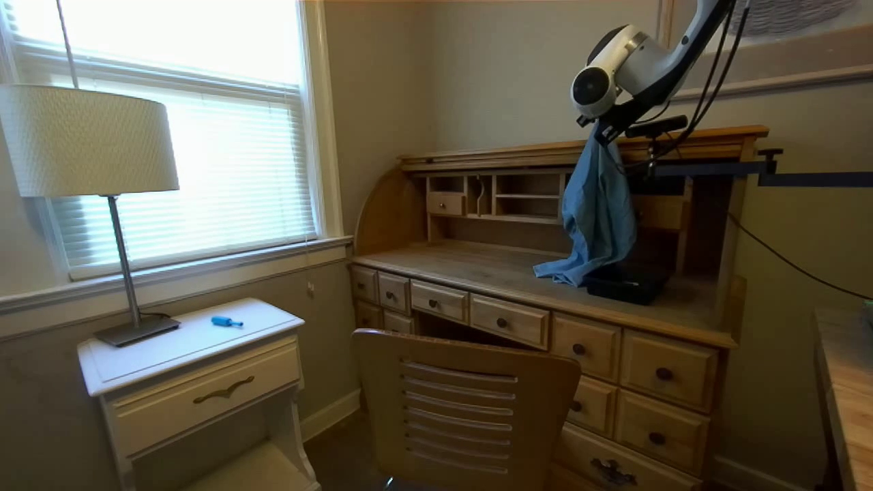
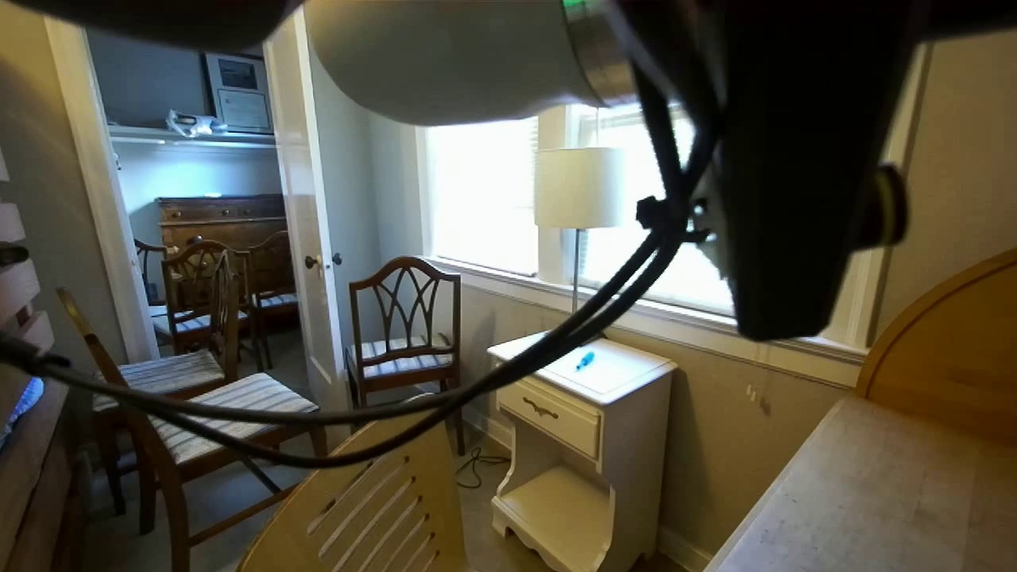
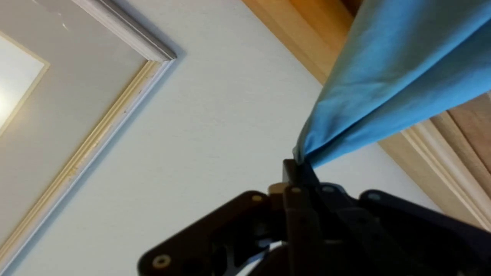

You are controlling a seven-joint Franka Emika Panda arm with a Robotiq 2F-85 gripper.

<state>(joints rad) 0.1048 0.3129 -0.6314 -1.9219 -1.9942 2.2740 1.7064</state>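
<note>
A light-blue cloth [image 1: 599,211], plain and creased into long folds, hangs from the end effector [image 3: 300,168], which is pinched closed on its gathered top. It drapes before the pigeonholes of a wooden roll-top desk [image 1: 470,262], near a black tray [image 1: 627,285]; its hem appears to touch the desk, though contact is hard to judge. A slatted chair [image 1: 464,351] stands in front; a white nightstand [image 1: 170,416] bears a lamp [image 1: 89,143]. The cloth's long axis runs nearly vertical, narrow end up, one lower corner trailing toward the window [image 1: 239,170].

Wooden desk [image 1: 464,255]; on it, a black tray [image 1: 631,292] and hem of a blue cloth [image 1: 597,215]
</note>
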